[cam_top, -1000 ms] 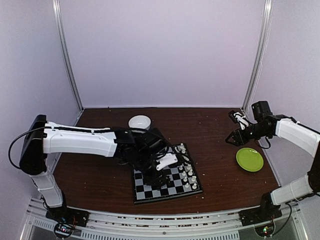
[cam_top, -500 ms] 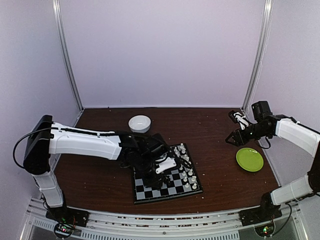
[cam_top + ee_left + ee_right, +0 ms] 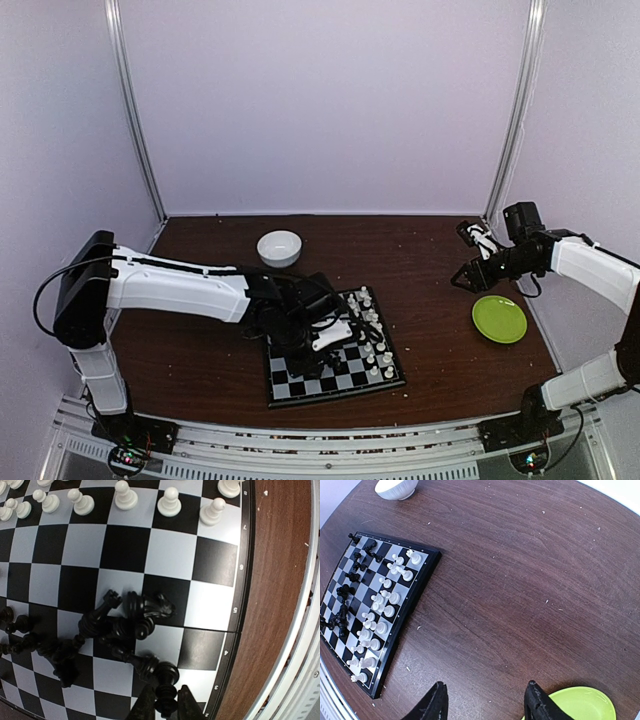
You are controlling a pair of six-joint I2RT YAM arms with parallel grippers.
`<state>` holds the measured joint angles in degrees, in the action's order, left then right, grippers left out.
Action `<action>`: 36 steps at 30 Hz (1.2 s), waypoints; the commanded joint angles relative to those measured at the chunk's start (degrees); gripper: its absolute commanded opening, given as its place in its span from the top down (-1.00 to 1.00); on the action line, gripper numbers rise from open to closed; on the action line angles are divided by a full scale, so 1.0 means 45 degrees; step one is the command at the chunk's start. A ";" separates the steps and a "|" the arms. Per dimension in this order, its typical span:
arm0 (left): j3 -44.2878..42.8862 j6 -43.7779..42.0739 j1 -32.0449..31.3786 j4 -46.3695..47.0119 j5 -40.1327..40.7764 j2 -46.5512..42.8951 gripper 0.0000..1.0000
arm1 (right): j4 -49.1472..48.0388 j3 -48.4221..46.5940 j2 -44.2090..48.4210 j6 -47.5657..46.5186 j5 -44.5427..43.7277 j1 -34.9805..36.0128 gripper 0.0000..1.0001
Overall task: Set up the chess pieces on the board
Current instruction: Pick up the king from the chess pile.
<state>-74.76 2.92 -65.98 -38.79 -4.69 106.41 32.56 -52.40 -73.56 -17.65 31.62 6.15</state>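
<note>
Left end effector [image 3: 165, 703] amid black pieces [image 3: 145, 611]

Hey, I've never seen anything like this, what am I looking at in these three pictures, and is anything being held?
Two robot arms are bolted at a table's near edge. The wide picture looks down from above and behind; the other two come from cameras on each wrist. On the table sit a chessboard with white pieces lined up and black pieces jumbled, a white bowl and a green plate. The left gripper straddles one black piece; whether it grips is unclear. The right gripper is open and empty.
</note>
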 commanded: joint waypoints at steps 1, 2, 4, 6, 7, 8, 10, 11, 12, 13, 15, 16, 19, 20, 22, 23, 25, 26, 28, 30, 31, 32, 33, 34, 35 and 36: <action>-0.0142 -0.0263 0.0032 -0.0215 0.0155 -0.0073 0.74 | 0.0050 -0.0288 0.0137 -0.0039 -0.0151 0.0135 -0.05; -0.0117 -0.0312 0.0032 -0.0339 0.0160 -0.0151 0.77 | 0.0050 -0.0276 0.0136 -0.0040 -0.0146 0.0134 -0.05; -0.0041 -0.0379 0.0032 -0.0574 0.0244 -0.0350 0.78 | 0.0051 -0.0270 0.0136 -0.0050 -0.0153 0.0137 -0.05; 0.0062 -0.0442 0.0032 -0.0770 0.0392 -0.0614 0.79 | 0.0049 -0.0254 0.0121 -0.0053 -0.0151 0.0137 -0.05; 0.0153 -0.0447 0.0042 -0.0838 0.0436 -0.0753 0.80 | 0.0050 -0.0279 0.0119 -0.0044 -0.0148 0.0137 -0.05; 0.0245 -0.0479 0.0051 -0.0895 0.0478 -0.0890 0.80 | 0.0050 -0.0288 0.0116 -0.0040 -0.0153 0.0127 -0.05; 0.0447 -0.0521 0.0069 -0.0949 0.0523 -0.1123 0.82 | 0.0065 -0.0278 0.0099 -0.0023 -0.0134 0.0130 -0.05; 0.0533 -0.0530 0.0086 -0.0983 0.0538 -0.1176 0.82 | 0.0069 -0.0287 0.0097 -0.0038 -0.0132 0.0136 -0.05; 0.0614 -0.0548 0.0105 -0.1021 0.0547 -0.1211 0.83 | 0.0065 -0.0289 0.0097 -0.0040 -0.0122 0.0137 -0.05; 0.0690 -0.0550 0.0127 -0.1046 0.0565 -0.1240 0.83 | 0.0069 -0.0289 0.0097 -0.0025 -0.0115 0.0146 -0.05; 0.0859 -0.0536 0.0195 -0.1053 0.0652 -0.1325 0.83 | 0.0064 -0.0289 0.0094 -0.0012 -0.0093 0.0137 -0.05; 0.0976 -0.0495 0.0248 -0.1059 0.0732 -0.1381 0.83 | 0.0069 -0.0279 0.0096 -0.0015 -0.0083 0.0142 -0.05; 0.1146 -0.0473 0.0570 -0.1067 0.0907 -0.1520 0.83 | 0.0060 -0.0260 0.0097 -0.0011 -0.0073 0.0137 -0.05; 0.1172 -0.0470 0.0683 -0.1051 0.0923 -0.1577 0.83 | 0.0054 -0.0280 0.0087 -0.0005 -0.0073 0.0137 -0.05; 0.1202 -0.0511 0.0892 -0.1049 0.0921 -0.1677 0.83 | 0.0051 -0.0288 0.0060 -0.0018 -0.0054 0.0137 -0.05; 0.1203 -0.0551 0.0992 -0.1064 0.0922 -0.1716 0.83 | 0.0065 -0.0284 0.0043 -0.0013 -0.0053 0.0137 -0.05; 0.1223 -0.0622 0.1205 -0.1065 0.0947 -0.1800 0.83 | 0.0070 -0.0279 0.0029 -0.0016 -0.0035 0.0137 -0.05; 0.1238 -0.0669 0.1329 -0.1088 0.0945 -0.1851 0.83 | 0.0070 -0.0287 0.0017 -0.0015 -0.0036 0.0137 -0.05; 0.1269 -0.0761 0.1623 -0.1094 0.1016 -0.1938 0.83 | 0.0069 -0.0289 0.0009 -0.0020 -0.0052 0.0137 -0.05; 0.1272 -0.0811 0.1924 -0.1136 0.1059 -0.1945 0.82 | 0.0069 -0.0288 -0.0001 -0.0018 -0.0043 0.0137 -0.05; 0.1263 -0.0818 0.2088 -0.1145 0.1046 -0.1945 0.82 | 0.0070 -0.0289 -0.0018 -0.0027 -0.0047 0.0137 -0.05; 0.1262 -0.0838 0.2242 -0.1147 0.1067 -0.1947 0.82 | 0.0070 -0.0306 -0.0020 -0.0024 -0.0047 0.0137 -0.05; 0.1277 -0.0848 0.2429 -0.1156 0.1078 -0.1938 0.82 | 0.0080 -0.0301 -0.0035 -0.0023 -0.0052 0.0137 -0.05; 0.1281 -0.0854 0.2534 -0.1148 0.1080 -0.1929 0.82 | 0.0088 -0.0307 -0.0040 -0.0028 -0.0053 0.0137 -0.05; 0.1282 -0.0852 0.2640 -0.1157 0.1083 -0.1914 0.82 | 0.0089 -0.0308 -0.0040 -0.0029 -0.0070 0.0132 -0.05; 0.1282 -0.0862 0.2734 -0.1148 0.1098 -0.1882 0.82 | 0.0090 -0.0308 -0.0030 -0.0029 -0.0072 0.0136 -0.05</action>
<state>-69.41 0.08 -55.40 -43.79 -0.32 99.18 32.58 -52.40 -73.58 -17.63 31.64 6.15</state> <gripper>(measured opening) 0.089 0.527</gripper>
